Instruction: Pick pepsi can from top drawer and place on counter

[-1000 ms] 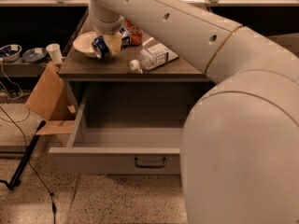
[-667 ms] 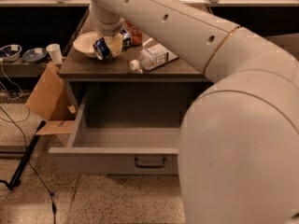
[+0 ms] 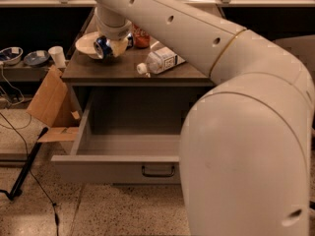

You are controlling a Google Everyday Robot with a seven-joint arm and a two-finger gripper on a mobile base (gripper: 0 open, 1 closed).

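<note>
Camera view was filled from three to six o'clock by the white arm [image 3: 246, 146]. The arm was stretched up to eleven o'clock, where the gripper [image 3: 109, 44] was hung over the far left part of the counter [image 3: 113, 73]. Its fingers were opened around the pepsi can [image 3: 102, 46], which was tilted with one silver end turned toward the camera. Whether the pepsi can touched the counter could not be told.

The drawer [image 3: 123, 144] was pulled out below the counter, from the middle of the view toward seven o'clock. Its grey floor and left wall were shown, while its right part was hidden by the arm. A dark handle [image 3: 158, 171] was fixed on its front panel at six o'clock. A white plate [image 3: 84, 44] was set at nine o'clock of the gripper and partly covered by it; what it held could not be made out.

A red can [image 3: 141, 36] was stood at two o'clock of the gripper, near the counter's back. A clear bottle [image 3: 161, 61] was laid on its side at four o'clock of the gripper, its cap pointed toward the front edge and close to it. A stretch of wood-grain top was left open from the plate down to the front edge, at six o'clock of the gripper.

A cardboard box [image 3: 49, 100] was leaned at nine o'clock, just beside the drawer's left wall. Farther out at ten o'clock, a bowl [image 3: 10, 54] and a white cup [image 3: 58, 56] were seen on a low shelf.
</note>
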